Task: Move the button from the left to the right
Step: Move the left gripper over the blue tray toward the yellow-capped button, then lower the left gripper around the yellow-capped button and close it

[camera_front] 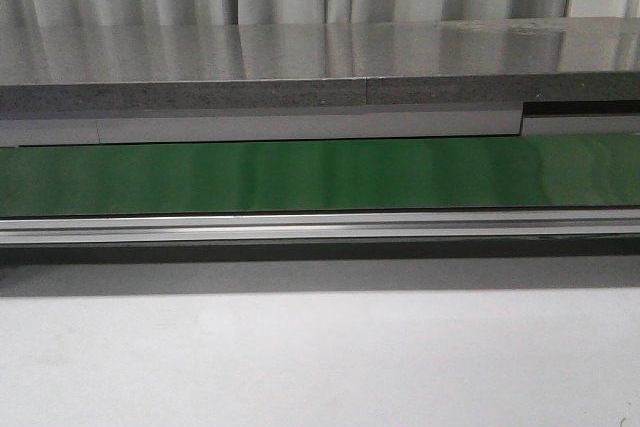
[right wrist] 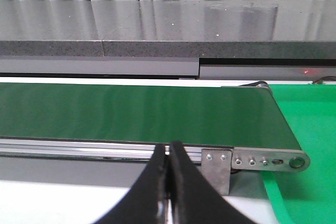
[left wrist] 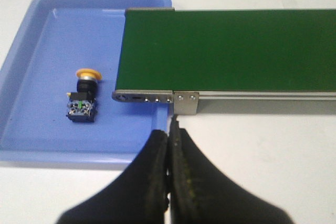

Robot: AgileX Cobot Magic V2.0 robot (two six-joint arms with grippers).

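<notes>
The button (left wrist: pixel 82 96) lies on its side in a blue tray (left wrist: pixel 31 77) in the left wrist view, its yellow-orange head pointing away from its black body. My left gripper (left wrist: pixel 169 132) is shut and empty, over the tray's corner, well off to the side of the button. In the right wrist view my right gripper (right wrist: pixel 169 148) is also shut with nothing held, in front of the conveyor's rail. Neither gripper nor the button shows in the front view.
A green conveyor belt (camera_front: pixel 320 175) runs across the table; its left end (left wrist: pixel 152 97) overhangs the blue tray, its right end (right wrist: pixel 273 161) sits beside a green surface (right wrist: pixel 310 124). A grey counter (camera_front: pixel 300 67) stands behind it.
</notes>
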